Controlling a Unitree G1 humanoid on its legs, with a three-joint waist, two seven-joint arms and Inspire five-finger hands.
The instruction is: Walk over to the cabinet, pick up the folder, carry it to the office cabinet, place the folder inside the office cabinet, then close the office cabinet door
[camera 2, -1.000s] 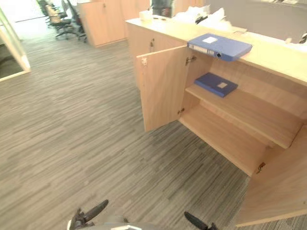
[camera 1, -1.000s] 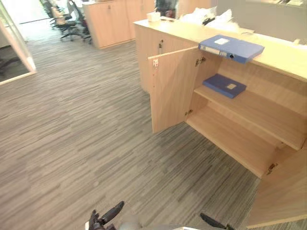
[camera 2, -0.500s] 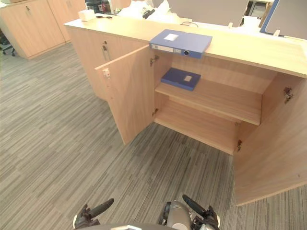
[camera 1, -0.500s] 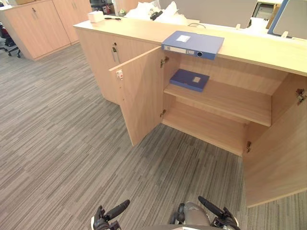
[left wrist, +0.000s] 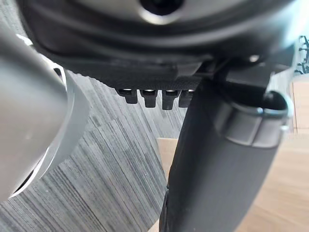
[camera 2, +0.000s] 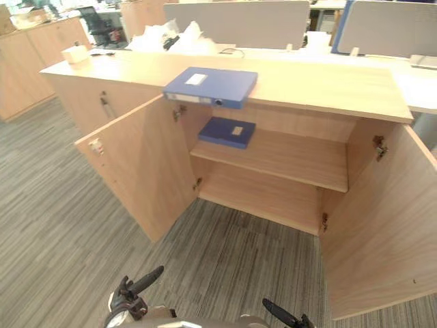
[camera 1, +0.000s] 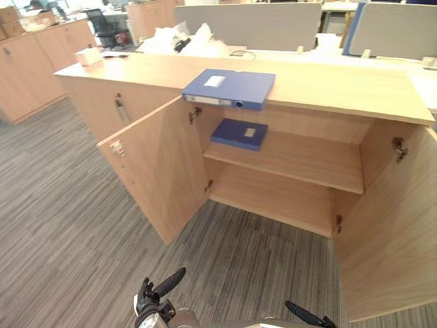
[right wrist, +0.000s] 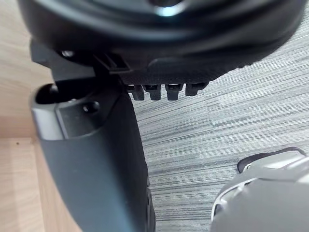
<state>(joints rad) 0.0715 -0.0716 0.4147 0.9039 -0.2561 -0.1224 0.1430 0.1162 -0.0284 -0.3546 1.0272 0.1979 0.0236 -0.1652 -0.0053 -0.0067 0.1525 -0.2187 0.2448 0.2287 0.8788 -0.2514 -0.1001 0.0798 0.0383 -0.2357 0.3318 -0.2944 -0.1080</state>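
Note:
A blue folder (camera 1: 229, 89) lies flat on the top of a long wooden cabinet (camera 1: 341, 85), with its spine at the front edge. Below it both cabinet doors stand open, the left door (camera 1: 153, 174) and the right door (camera 1: 389, 225). A second, thinner blue folder (camera 1: 239, 134) lies on the left end of the middle shelf (camera 1: 300, 160). My left hand (camera 1: 160, 290) and right hand (camera 1: 305, 316) hang low over the carpet, well short of the cabinet, both open and holding nothing. In the wrist views the left hand (left wrist: 217, 169) and right hand (right wrist: 96, 159) show only floor and wood past them.
Grey striped carpet (camera 1: 61, 225) lies between me and the cabinet. The open doors jut out on both sides of the opening. White bags (camera 1: 181, 41) and a small box (camera 1: 89, 56) sit on the cabinet top at the left. Grey desk partitions (camera 1: 252, 24) stand behind.
The camera has swung and come nearer, so the open cabinet now faces me squarely instead of at the right. Both hands stay low and empty.

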